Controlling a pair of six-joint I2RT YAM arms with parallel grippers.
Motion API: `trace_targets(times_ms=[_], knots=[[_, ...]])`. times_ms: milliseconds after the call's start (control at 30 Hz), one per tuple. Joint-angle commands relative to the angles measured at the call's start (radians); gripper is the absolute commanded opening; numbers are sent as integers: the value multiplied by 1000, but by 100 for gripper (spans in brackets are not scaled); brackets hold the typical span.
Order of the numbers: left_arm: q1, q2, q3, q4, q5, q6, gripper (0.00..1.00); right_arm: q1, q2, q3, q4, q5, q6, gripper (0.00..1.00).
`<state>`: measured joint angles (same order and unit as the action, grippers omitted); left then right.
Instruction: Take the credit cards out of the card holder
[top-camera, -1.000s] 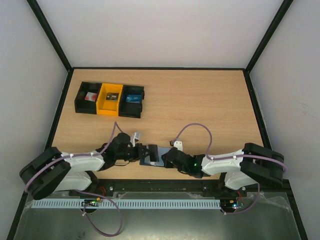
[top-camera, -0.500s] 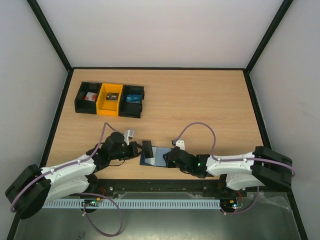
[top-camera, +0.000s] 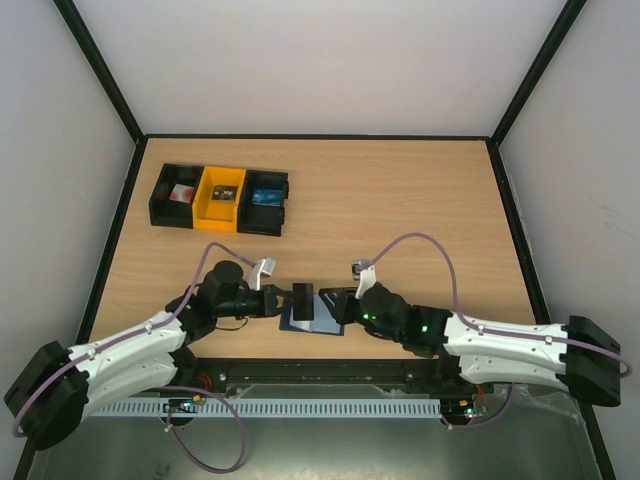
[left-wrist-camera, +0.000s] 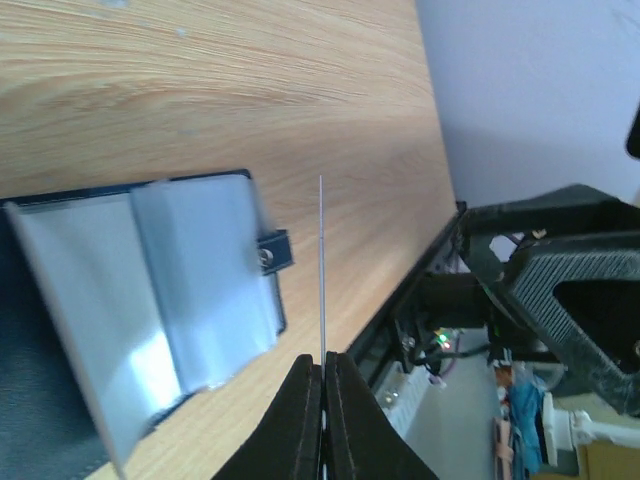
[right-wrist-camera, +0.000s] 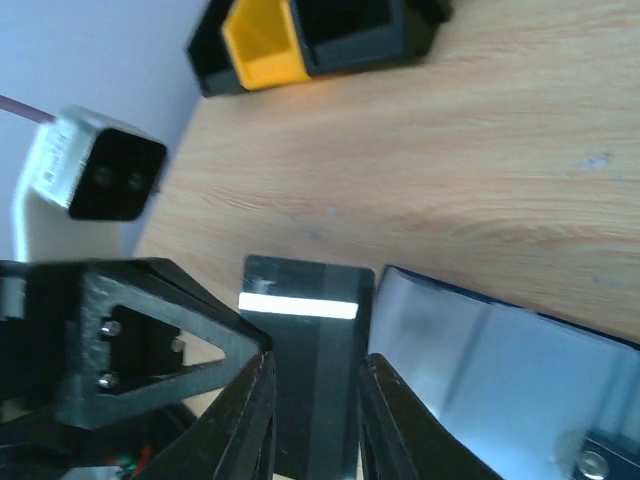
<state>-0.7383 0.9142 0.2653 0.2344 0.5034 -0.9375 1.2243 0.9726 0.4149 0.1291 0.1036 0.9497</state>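
The card holder (top-camera: 322, 321) lies open near the table's front edge, its pale blue-grey inside up; the left wrist view shows it (left-wrist-camera: 170, 290) with its small tab (left-wrist-camera: 272, 252). My left gripper (top-camera: 288, 300) is shut on a dark credit card (top-camera: 302, 299) with a white stripe and holds it above the holder's left part; it shows edge-on in the left wrist view (left-wrist-camera: 322, 260). My right gripper (top-camera: 338, 303) is open at the holder's far edge. In the right wrist view the card (right-wrist-camera: 310, 330) shows between its fingertips (right-wrist-camera: 262, 365), beside the holder (right-wrist-camera: 500, 370).
Three joined bins stand at the back left: a black one (top-camera: 175, 196), a yellow one (top-camera: 220, 198) and a black one (top-camera: 265, 202) with a bluish card inside. The table's front edge and metal rail (top-camera: 320, 370) run just in front of the holder.
My left gripper has pulled the dark card out of the holder and turned it up above the holder's left part. My right gripper has come off the holder and risen.
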Motion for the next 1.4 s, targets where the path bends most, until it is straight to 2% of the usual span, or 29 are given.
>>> trace_targets(times_ms=[0,100,200,300,367,433,533,667,833,933,1067,1367], knots=[[7,-64,29,13,112,44,3,5,-92,-67,109,-15,-2,24],[10,-90,18,47,160,49,3,4,-119,-70,87,10,20,25],[10,-110,11,82,148,-13,3,4,-145,-68,116,-33,28,27],[22,-143,-17,128,104,-152,3,4,-156,-93,198,-96,-64,32],[37,-141,-69,271,157,-275,3,4,-160,-78,148,-36,-140,33],[60,-133,-76,337,229,-339,3,4,-171,-36,101,-15,-235,34],[89,-139,-70,333,296,-368,3,4,-198,-9,112,-26,-392,35],[115,-181,-42,272,339,-386,3,4,-241,-46,141,-39,-645,38],[116,-221,-3,211,387,-405,3,4,-290,-100,247,61,-999,38],[114,-239,-2,211,409,-433,3,4,-335,-149,330,-34,-1248,38],[115,-267,-10,218,426,-470,3,4,-358,-181,342,-139,-1500,40],[115,-284,-31,228,442,-500,3,5,-209,-153,429,-138,-1787,41]])
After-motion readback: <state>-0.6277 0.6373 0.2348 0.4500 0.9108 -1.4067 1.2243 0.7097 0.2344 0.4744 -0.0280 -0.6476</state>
